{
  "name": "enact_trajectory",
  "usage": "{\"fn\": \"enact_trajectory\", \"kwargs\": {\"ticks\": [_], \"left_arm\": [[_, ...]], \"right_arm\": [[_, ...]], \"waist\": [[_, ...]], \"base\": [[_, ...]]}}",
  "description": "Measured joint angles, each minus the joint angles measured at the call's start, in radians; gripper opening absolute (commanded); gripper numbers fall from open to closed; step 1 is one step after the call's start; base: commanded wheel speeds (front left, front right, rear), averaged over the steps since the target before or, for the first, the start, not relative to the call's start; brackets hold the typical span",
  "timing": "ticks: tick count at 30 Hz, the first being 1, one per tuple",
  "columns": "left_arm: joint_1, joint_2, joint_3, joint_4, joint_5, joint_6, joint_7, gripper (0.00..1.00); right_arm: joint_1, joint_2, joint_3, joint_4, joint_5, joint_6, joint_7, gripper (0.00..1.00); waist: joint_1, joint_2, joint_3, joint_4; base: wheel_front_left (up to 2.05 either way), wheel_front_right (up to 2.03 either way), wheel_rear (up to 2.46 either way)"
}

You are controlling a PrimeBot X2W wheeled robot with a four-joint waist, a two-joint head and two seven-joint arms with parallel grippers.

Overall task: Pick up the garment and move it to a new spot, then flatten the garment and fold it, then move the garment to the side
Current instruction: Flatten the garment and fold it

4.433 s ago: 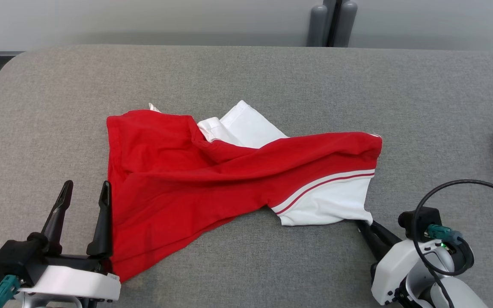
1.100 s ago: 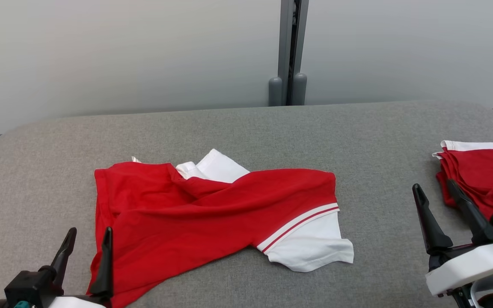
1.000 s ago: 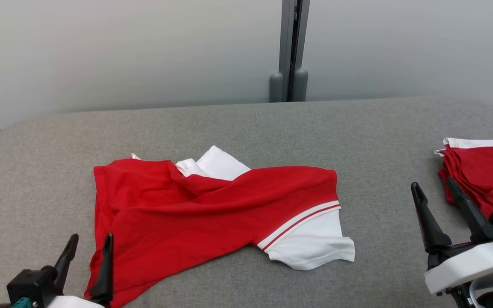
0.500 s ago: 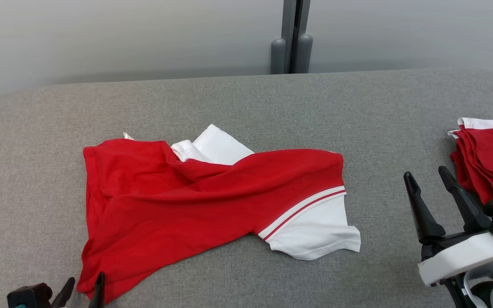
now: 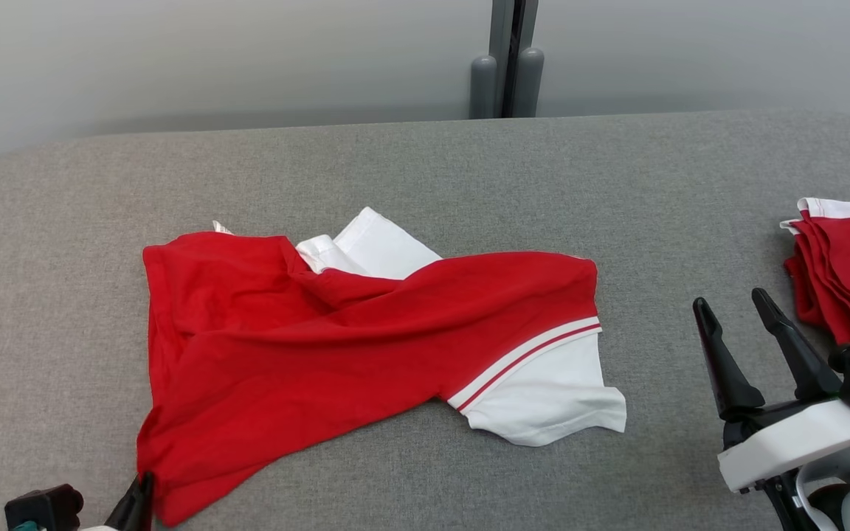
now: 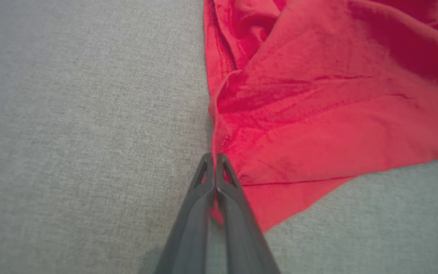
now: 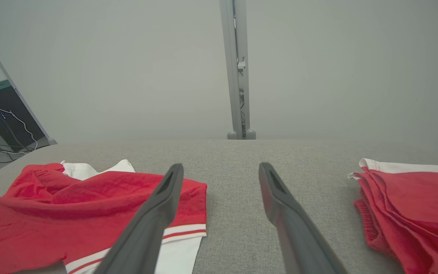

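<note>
Two pincers flank the garment (image 5: 336,339), a red shirt with white sleeves and red-and-white striping where the red cloth meets a sleeve. It lies rumpled and loosely spread on the grey counter (image 5: 425,169), partly folded over itself. One white sleeve sticks out at its near right corner and more white cloth shows at its far edge.

At the garment's near left corner, the left pincer (image 5: 139,505) sits low against the counter. In the left wrist view the left pincer (image 6: 215,158) has its two dark fingers pressed together, and a sliver of the red garment (image 6: 318,114) is caught between them at the hem, so it is clamped on that corner. The cloth beyond the fingertips bunches into soft creases.

Well to the right of the garment, the right pincer (image 5: 729,302) is raised above the counter with its fingers spread apart and nothing between them. In the right wrist view the right pincer (image 7: 221,167) points across the counter towards the wall, with the garment (image 7: 70,205) off to its left.

Farther right of the garment, well apart from it, a stack of red clothes (image 5: 849,273) with a white edge rests near the counter's end; the stack (image 7: 413,205) looks folded. Behind the garment, past the counter's far edge, a grey post (image 5: 506,66) stands against a pale wall (image 5: 211,59).
</note>
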Motion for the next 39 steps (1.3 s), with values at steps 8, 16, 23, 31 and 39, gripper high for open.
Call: {"fn": "enact_trajectory", "kwargs": {"ticks": [8,16,23,31,39], "left_arm": [[-0.017,0.024,0.0,-0.031,0.018,0.003,-0.019,0.0],[-0.038,0.028,-0.005,-0.073,0.031,0.017,-0.02,0.0],[-0.051,0.03,-0.009,-0.083,0.036,0.021,-0.021,0.0],[-0.064,0.028,-0.012,-0.085,0.043,0.021,-0.046,0.0],[-0.098,0.035,-0.01,-0.155,0.068,0.039,-0.075,0.0]], "right_arm": [[0.011,-0.008,0.025,0.038,-0.005,0.0,0.03,1.0],[0.038,0.008,0.113,0.197,0.038,0.0,0.036,1.0],[-0.019,0.002,0.187,0.347,0.074,0.0,0.017,1.0],[-0.097,-0.012,0.259,0.442,0.132,0.0,-0.031,0.0],[-0.122,-0.059,0.286,0.397,0.189,0.0,-0.087,0.0]], "waist": [[-0.0001,0.0,0.009,0.008],[0.0,0.0,0.041,0.019],[-0.0001,0.0,0.064,0.019],[0.0,0.0,0.071,0.029],[0.0,0.0,0.062,0.03]], "base": [[0.0,0.0,0.0],[0.0,0.0,0.0],[0.0,0.0,0.0],[0.0,0.0,0.0],[0.0,0.0,0.0]]}}
